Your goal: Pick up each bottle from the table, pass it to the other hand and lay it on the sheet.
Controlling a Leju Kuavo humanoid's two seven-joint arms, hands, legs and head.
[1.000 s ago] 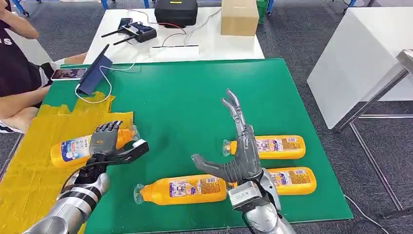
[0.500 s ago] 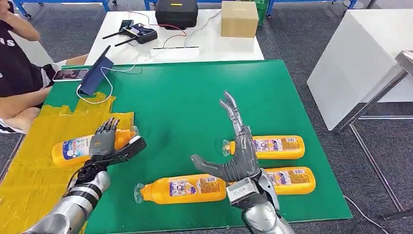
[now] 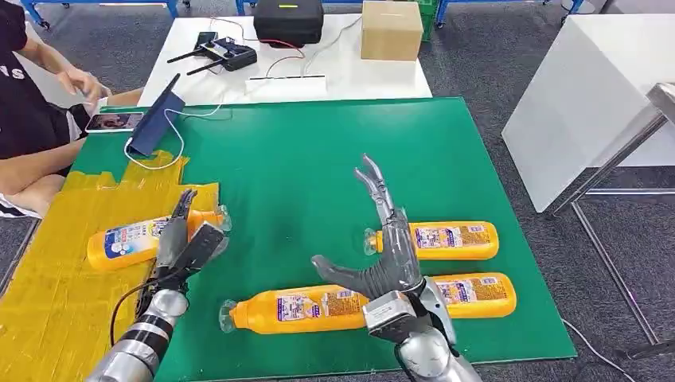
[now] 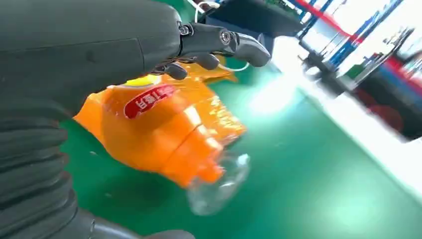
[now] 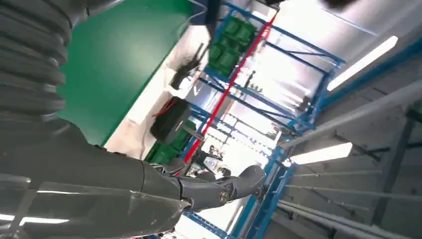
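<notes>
An orange bottle (image 3: 135,241) lies on the yellow sheet (image 3: 64,294) at the left, its clear cap toward the green mat. My left hand (image 3: 187,243) hovers just beside its neck, fingers straight and apart, holding nothing. The left wrist view has the same bottle (image 4: 164,134) below my fingers (image 4: 219,42), with a gap between them. Three more orange bottles lie on the green mat: one at the front middle (image 3: 298,309), one farther right (image 3: 446,239), one at the front right (image 3: 481,293). My right hand (image 3: 390,251) is raised over them, fingers spread and empty; the right wrist view has this hand (image 5: 149,189) pointing up at shelving.
A person (image 3: 24,119) sits at the far left next to a phone (image 3: 111,121) and a propped tablet (image 3: 155,115) with a white cable. Behind the green table (image 3: 302,151) is a white table with a cardboard box (image 3: 390,30) and a black case (image 3: 286,20). Another white table (image 3: 589,87) stands right.
My left hand has turned and risen a little beside the bottle on the sheet. The right hand has barely moved. The person's hand moved.
</notes>
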